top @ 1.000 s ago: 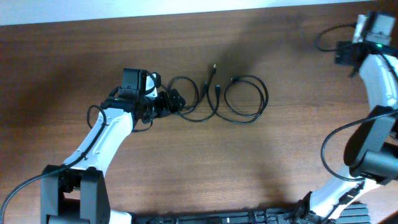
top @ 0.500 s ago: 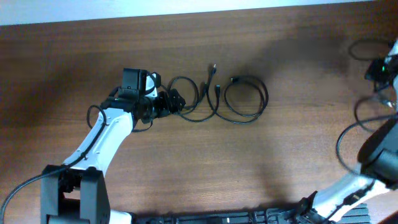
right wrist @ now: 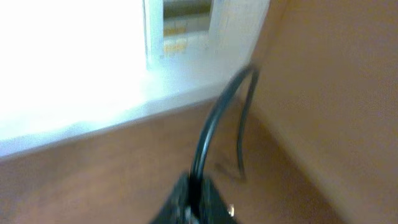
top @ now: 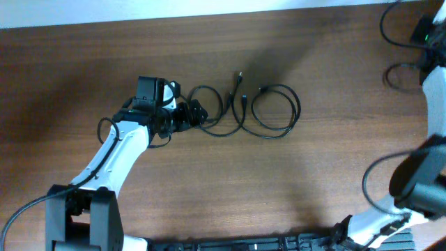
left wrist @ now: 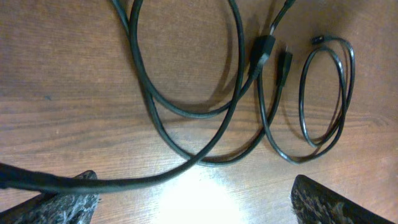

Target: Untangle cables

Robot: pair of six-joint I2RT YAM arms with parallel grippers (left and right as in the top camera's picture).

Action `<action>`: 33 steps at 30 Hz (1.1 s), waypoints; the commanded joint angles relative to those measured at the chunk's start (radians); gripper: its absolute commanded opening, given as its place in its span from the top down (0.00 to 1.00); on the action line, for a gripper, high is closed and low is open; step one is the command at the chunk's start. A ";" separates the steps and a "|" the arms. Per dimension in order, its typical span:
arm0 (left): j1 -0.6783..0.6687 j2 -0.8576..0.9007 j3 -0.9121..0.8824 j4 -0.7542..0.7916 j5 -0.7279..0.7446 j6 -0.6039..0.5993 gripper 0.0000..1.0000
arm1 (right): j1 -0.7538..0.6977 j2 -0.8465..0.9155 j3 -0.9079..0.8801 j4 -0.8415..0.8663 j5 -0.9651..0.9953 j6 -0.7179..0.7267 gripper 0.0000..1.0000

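Several thin black cables (top: 299,108) lie in joined loops at the table's middle, with small plugs (top: 244,100) between them. My left gripper (top: 197,113) sits open at the left end of the loops. In the left wrist view a big loop (left wrist: 140,81) and a smaller loop (left wrist: 342,118) lie ahead of the left gripper (left wrist: 199,202); one strand crosses its left fingertip (left wrist: 62,199). My right gripper (right wrist: 194,200) is shut on a black cable (right wrist: 208,134) that rises from its jaws. The right arm (top: 435,90) is at the far right edge.
Black loops (top: 398,73) hang near the right arm at the table's top right corner. A white ledge (right wrist: 93,118) and a tan wall (right wrist: 336,93) fill the blurred right wrist view. The arms' bases stand at the front edge.
My right gripper has shut on a black cable and the right arm has swung along the table's right edge. The left arm and the looped cables have not moved.
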State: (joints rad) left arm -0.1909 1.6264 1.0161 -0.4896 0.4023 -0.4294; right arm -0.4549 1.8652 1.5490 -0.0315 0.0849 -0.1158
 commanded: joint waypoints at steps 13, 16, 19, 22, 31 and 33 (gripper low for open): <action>-0.003 -0.003 0.000 -0.001 -0.007 0.009 0.01 | 0.034 0.473 0.010 0.414 -0.079 0.099 0.15; -0.003 -0.003 0.000 -0.001 -0.007 0.009 0.01 | 0.051 0.298 0.010 0.290 -0.078 0.099 0.09; -0.003 -0.003 0.000 -0.001 -0.007 0.009 0.01 | 0.052 0.159 0.010 0.151 -0.124 0.100 0.03; -0.003 -0.003 0.000 -0.001 -0.007 0.009 0.01 | 0.069 0.039 0.010 -0.023 -0.374 0.105 0.01; -0.003 -0.003 0.000 -0.001 -0.007 0.009 0.01 | 0.460 0.044 0.000 -0.561 -0.667 0.225 0.01; -0.003 -0.003 0.000 -0.001 -0.007 0.009 0.01 | 0.555 0.051 -0.008 -0.623 -0.577 0.226 0.01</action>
State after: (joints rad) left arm -0.1909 1.6272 1.0157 -0.4900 0.4023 -0.4294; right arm 0.0124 1.9213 1.5539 -0.6090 -0.5743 0.1101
